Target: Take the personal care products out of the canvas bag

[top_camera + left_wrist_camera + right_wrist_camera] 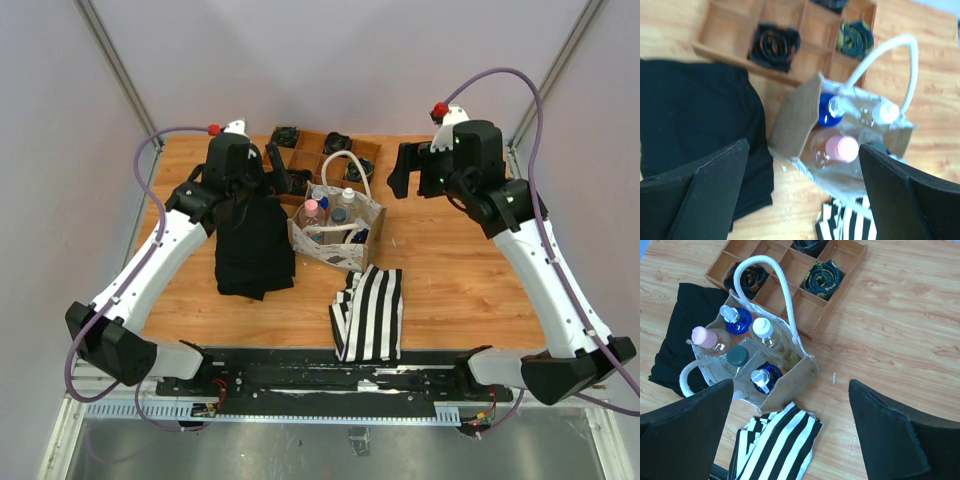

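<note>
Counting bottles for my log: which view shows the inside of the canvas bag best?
Right wrist: the canvas bag is sharp and seen from above, all five bottles countable. Left wrist shows it blurred, only three caps clear. Top external shows it small, caps crowded together.

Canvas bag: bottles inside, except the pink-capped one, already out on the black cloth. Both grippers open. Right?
No: the right wrist view shows the pink-capped bottle inside the canvas bag, not out on the cloth. Left gripper and right gripper are open.
</note>
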{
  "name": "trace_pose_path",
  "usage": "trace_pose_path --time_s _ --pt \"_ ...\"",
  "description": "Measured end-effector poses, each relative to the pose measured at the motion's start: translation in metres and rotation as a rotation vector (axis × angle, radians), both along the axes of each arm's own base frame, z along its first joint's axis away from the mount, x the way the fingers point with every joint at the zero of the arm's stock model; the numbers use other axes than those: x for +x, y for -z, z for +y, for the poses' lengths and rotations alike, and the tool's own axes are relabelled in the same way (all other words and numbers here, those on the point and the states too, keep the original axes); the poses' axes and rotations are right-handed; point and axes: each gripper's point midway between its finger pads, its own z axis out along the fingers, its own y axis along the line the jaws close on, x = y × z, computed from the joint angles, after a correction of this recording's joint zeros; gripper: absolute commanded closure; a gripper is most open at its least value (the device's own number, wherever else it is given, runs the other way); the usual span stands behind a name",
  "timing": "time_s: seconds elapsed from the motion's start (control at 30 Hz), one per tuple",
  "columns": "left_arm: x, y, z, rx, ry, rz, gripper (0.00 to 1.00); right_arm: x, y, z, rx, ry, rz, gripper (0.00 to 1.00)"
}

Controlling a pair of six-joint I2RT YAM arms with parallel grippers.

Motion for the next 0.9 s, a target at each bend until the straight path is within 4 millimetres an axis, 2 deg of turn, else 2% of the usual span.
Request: trace_pose_path --time_s 0.1,0.2,0.3,0.37,0.53,0.6,0.7,0.9 --pt "0.016 -0.031 0.006 0.023 -0.04 -0.075 0.0 0.008 -0.002 0.002 -0.01 0.005 0.021 0.01" --pt "0.018 -0.036 0.011 0.042 -0.061 -0.09 0.0 0.004 0.027 0.007 -0.03 -0.015 0.103 0.02" --pt "0.02 -0.027 0.01 0.062 -0.054 -0.074 0.0 -0.007 0.057 0.011 -0.067 -0.031 0.189 0.02" --pt "0.024 -0.015 0.008 0.075 -0.047 -0.054 0.0 -0.012 0.068 0.014 -0.079 -0.042 0.218 0.01" --pt "0.05 0.032 0.002 0.144 -0.061 0.026 0.0 -0.023 0.091 0.013 -0.083 -0.042 0.271 0.02" --pt "0.07 0.054 0.001 0.19 -0.086 0.067 0.0 -0.028 0.099 0.011 -0.088 -0.04 0.291 0.01" --pt "0.105 0.071 0.001 0.223 -0.13 0.101 0.0 -0.032 0.101 0.009 -0.09 -0.039 0.296 0.02" --pt "0.205 0.072 0.021 0.164 -0.24 0.082 0.0 -0.042 0.095 0.009 -0.064 -0.062 0.269 0.01"
